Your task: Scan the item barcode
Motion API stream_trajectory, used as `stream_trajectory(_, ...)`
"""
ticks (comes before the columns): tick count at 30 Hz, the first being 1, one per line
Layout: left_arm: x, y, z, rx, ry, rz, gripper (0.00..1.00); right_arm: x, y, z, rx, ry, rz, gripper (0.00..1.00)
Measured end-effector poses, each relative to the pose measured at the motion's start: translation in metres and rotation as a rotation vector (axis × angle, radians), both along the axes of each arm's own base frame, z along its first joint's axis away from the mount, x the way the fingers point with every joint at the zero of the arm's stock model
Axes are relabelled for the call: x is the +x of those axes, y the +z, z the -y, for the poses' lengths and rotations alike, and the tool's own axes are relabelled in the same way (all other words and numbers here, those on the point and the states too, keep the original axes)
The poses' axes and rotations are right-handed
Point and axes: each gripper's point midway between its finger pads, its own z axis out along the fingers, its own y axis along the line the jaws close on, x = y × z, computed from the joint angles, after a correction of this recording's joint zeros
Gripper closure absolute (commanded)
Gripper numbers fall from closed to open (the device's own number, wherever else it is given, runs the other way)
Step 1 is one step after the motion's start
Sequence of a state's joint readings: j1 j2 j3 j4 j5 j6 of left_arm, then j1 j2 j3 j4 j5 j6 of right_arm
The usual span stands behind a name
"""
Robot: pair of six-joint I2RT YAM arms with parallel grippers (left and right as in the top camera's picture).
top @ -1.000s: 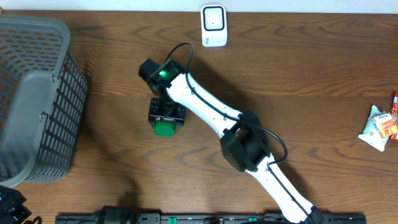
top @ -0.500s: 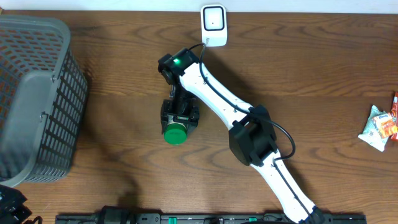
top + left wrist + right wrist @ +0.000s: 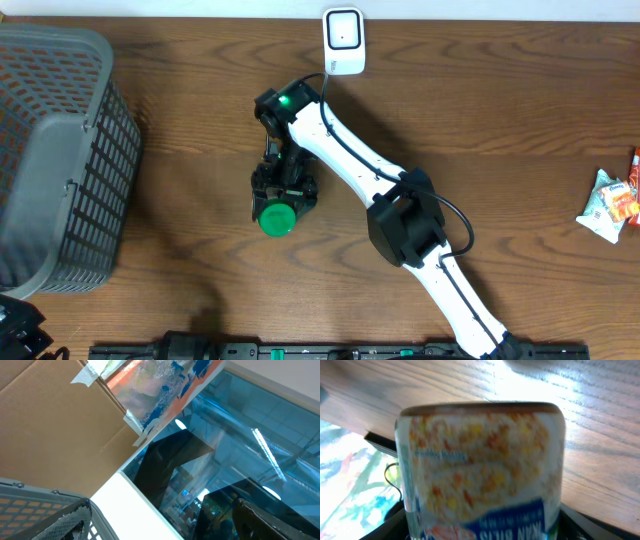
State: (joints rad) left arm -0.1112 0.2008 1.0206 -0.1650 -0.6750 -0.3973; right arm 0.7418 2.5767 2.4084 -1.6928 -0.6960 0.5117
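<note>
The right gripper [image 3: 284, 192], located below and slightly left of the scanner [image 3: 343, 40], grips a green-capped container [image 3: 275, 219], with the mesh basket [image 3: 60, 150] well left of the scanner and a snack packet [image 3: 608, 206] well to its lower right.

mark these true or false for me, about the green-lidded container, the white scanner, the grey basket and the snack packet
1. The green-lidded container with a rice picture on its label is gripped by the right claw. True.
2. The white barcode scanner stands at the near edge of the wooden table, beside the arm's base. False: it stands at the far edge, apart from the container.
3. The grey mesh basket sits at the table's left end. True.
4. The crinkled snack packet lies inside the basket. False: it lies on the table at the right edge.
</note>
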Motion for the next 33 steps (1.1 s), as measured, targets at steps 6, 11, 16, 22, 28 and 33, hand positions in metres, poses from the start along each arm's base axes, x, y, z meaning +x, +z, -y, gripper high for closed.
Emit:
stream_trajectory(6,0.000,-0.001,0.000,0.000,0.000,-0.004,0.10,-0.032,-0.020,0.013,-0.030,-0.005,-0.181,0.46)
stream_trajectory(11,0.001,-0.002,0.000,0.001,0.000,-0.010,0.10,-0.046,-0.024,0.017,-0.023,-0.040,-0.295,0.32)
stream_trajectory(16,0.001,-0.002,0.000,0.001,0.000,-0.011,0.10,-0.040,-0.022,0.018,-0.003,-0.058,-0.303,0.12)
stream_trajectory(22,0.001,-0.002,0.000,0.001,0.000,-0.011,0.10,-0.030,-0.021,0.023,0.007,-0.089,-0.307,0.07)
stream_trajectory(28,0.001,-0.002,0.000,0.001,0.000,-0.011,0.10,-0.019,-0.022,0.031,0.001,-0.102,-0.282,0.01)
stream_trajectory(33,0.001,-0.002,0.000,0.001,0.000,-0.011,0.10,0.003,-0.007,0.030,0.031,-0.080,-0.158,0.01)
